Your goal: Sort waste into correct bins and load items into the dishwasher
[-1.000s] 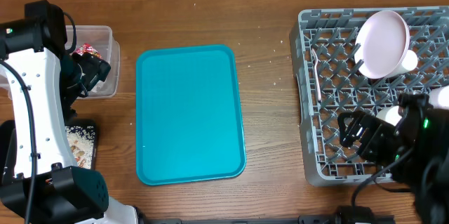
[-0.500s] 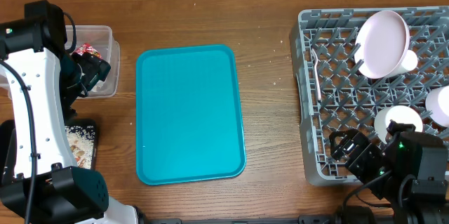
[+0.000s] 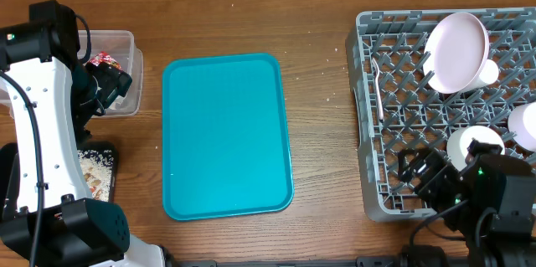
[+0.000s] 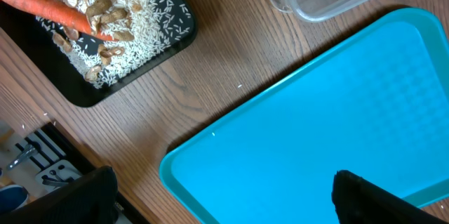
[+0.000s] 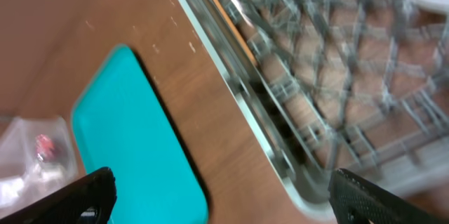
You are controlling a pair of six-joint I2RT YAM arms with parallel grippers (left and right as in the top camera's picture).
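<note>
Hanging over the near left corner of the grey dish rack [image 3: 363,158], the right end effector [image 3: 416,169] has its jaws spread wide with nothing between them. A white bowl [image 3: 471,141] sits just to its right inside the rack, with a second bowl [image 3: 528,125] beyond it. The round plate [image 3: 459,45] leans on edge among the far pegs with the cup [image 3: 489,73] touching it. The slim fork [image 3: 378,91] lies along the rack's left wall, its long axis running away from the robot.

The left end effector [image 3: 102,84], equally wide and empty, hovers above the clear tub [image 3: 126,45], where the shiny red wrapper [image 3: 104,58] lies. Nearer the robot, the matte black tray [image 4: 84,94] carries the smooth orange carrot [image 4: 42,5] on a bed of pale rice [image 4: 133,6].

Between the arms, the glossy teal tray [image 3: 226,137] shows nothing on it. By my reading, no item is left on the wooden bench [image 3: 327,16] for either arm to fetch, and the next move is likely a reach down into the rack.
</note>
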